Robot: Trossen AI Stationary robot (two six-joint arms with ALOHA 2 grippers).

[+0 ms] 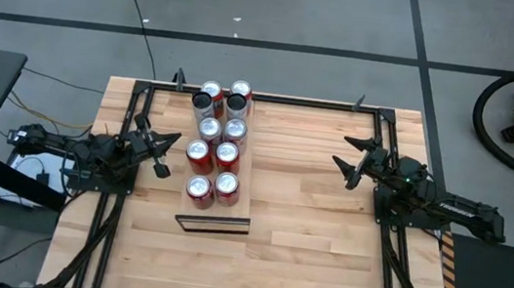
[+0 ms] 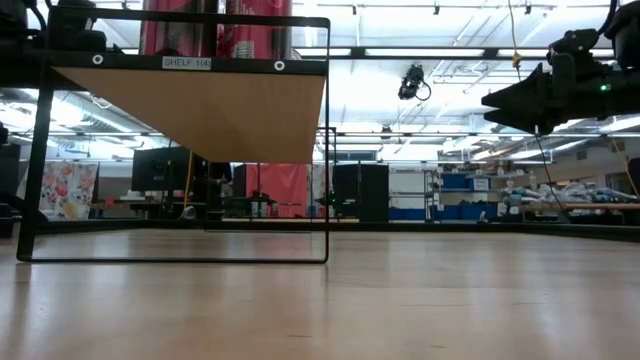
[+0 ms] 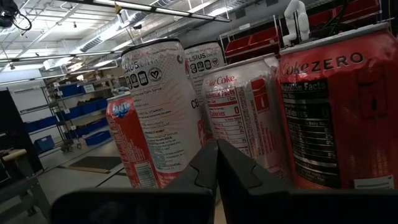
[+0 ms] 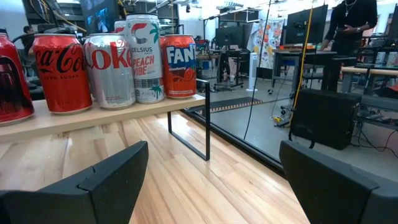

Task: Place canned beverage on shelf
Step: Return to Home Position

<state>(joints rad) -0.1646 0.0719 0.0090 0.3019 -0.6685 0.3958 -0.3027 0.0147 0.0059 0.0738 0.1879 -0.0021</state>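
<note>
- Canned beverages [image 1: 216,139]: upright in two close-packed rows on the shelf [image 1: 239,209], left of the table's middle, filling the board from its far end toward the near one, with the near end bare.
- No can in either claw; loading judged done, with only the pull-back of both arms to rest left.
- Main risk: left gripper [image 1: 170,148] just beside the left row, with the Coke Zero can [image 3: 336,112], Diet Coke can [image 3: 242,118] and Celsius can [image 3: 158,106] filling its wrist view. A swing to the right, or a lift too close to the row, could clip a can and tip it.
- Knock-on risk: with the cans packed so close, one bump likely to carry into the neighbours or push one off the board's right edge.
- Lesser risk: right gripper [image 1: 344,170] well apart from the shelf, over bare tabletop [image 1: 307,219]; judged safe unless swept far left.
- On the left gripper: fingers pressed together, tips meeting, nothing between them, touching no can.
- On the right gripper: fingers spread wide, empty, touching nothing, facing the Fanta can [image 4: 179,65] and red Coca-Cola can [image 4: 59,71] on the board from a distance.
</note>
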